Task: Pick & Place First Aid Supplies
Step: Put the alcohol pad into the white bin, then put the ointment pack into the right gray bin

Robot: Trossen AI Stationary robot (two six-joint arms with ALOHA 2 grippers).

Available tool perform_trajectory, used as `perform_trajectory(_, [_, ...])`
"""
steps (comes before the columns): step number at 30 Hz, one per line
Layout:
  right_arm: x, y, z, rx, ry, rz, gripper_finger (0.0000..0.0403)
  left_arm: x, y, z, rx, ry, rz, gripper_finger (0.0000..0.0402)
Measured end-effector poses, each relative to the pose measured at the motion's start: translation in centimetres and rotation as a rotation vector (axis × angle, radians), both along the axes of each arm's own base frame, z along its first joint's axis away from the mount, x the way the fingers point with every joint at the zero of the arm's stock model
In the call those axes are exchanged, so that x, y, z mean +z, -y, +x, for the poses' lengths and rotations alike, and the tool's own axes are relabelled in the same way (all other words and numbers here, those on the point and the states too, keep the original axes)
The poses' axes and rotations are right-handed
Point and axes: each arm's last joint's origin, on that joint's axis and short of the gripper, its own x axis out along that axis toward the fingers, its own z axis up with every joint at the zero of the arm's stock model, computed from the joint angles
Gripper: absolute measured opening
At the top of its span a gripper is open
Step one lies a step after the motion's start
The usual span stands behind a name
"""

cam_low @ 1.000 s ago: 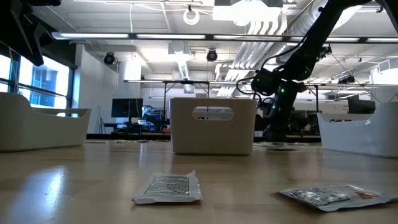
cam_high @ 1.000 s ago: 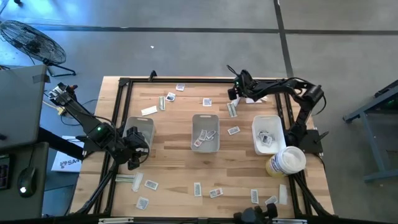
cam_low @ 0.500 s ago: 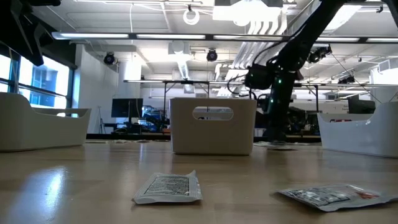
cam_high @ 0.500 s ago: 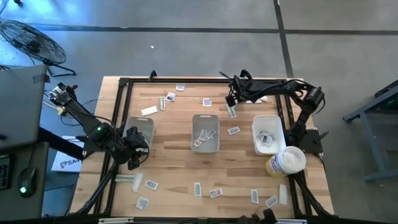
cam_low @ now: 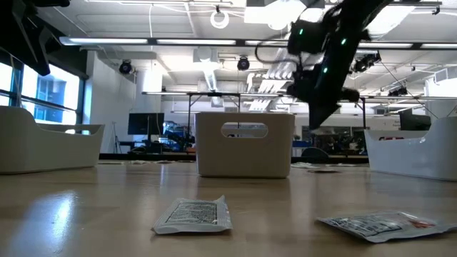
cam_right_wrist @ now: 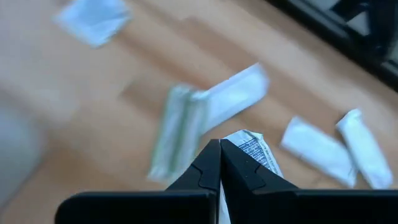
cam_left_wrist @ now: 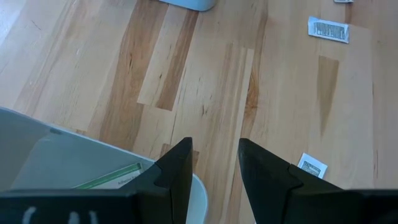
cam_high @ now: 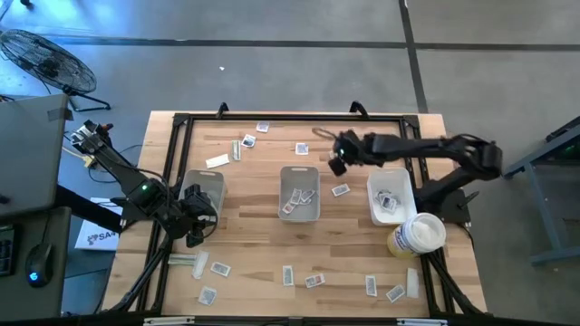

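While sorting part done: centre tray (cam_high: 299,172) holds few packets, right tray (cam_high: 390,176) some, left tray (cam_left_wrist: 37,163) 1 green strip (cam_left_wrist: 107,178). Right gripper (cam_right_wrist: 219,149), just right of centre tray's far end, pinches printed sachet (cam_right_wrist: 256,151). Left gripper (cam_left_wrist: 214,158) spread, empty, at left tray. Many packets (cam_low: 193,215) loose around centre tray.

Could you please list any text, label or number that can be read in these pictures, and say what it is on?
None can be read as words.
Near packet: dark print, too small to read.
Packet beside it: dark print and a red mark, unreadable.
Packet past the left gripper: print too small.
Packet in the shut right gripper: print blurred.
Tub: yellow label, no legible text.
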Motion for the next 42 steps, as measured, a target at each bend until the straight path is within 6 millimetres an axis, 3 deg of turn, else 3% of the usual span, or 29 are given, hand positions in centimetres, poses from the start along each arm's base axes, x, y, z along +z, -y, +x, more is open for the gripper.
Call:
perform_trajectory(9, [4.3, -8.3, -3.5, 0.142, 0.080, 0.206, 0.0000, 0.0, 0.0, 0.0, 0.000, 0.000, 0.000, 0.0128])
perform_trajectory(16, [4.1, -12.8, -7.1, 0.080, -0.067, 0.318, 0.0000, 0.0, 0.0, 0.0, 0.000, -0.001, 0.000, 0.0128])
perform_trajectory(20, [2.1, -13.6, -8.1, 0.019, -0.127, 0.293, 0.0000, 0.0, 0.0, 0.0, 0.000, 0.000, 0.000, 0.0128])
perform_trajectory(29, [-2.4, -13.1, -10.0, -0.092, -0.225, 0.340, 0.0007, 0.0, 0.0, 0.0, 0.000, 0.000, 0.000, 0.0128])
perform_trajectory(35, [-2.2, -13.1, -9.8, -0.086, -0.217, 0.350, 0.0046, 0.0, 0.0, 0.0, 0.000, 0.000, 0.000, 0.0128])
perform_trajectory(42, [0.8, -13.2, -9.2, -0.087, -0.219, 0.343, 0.0086, 0.0, 0.0, 0.0, 0.000, -0.001, 0.000, 0.0128])
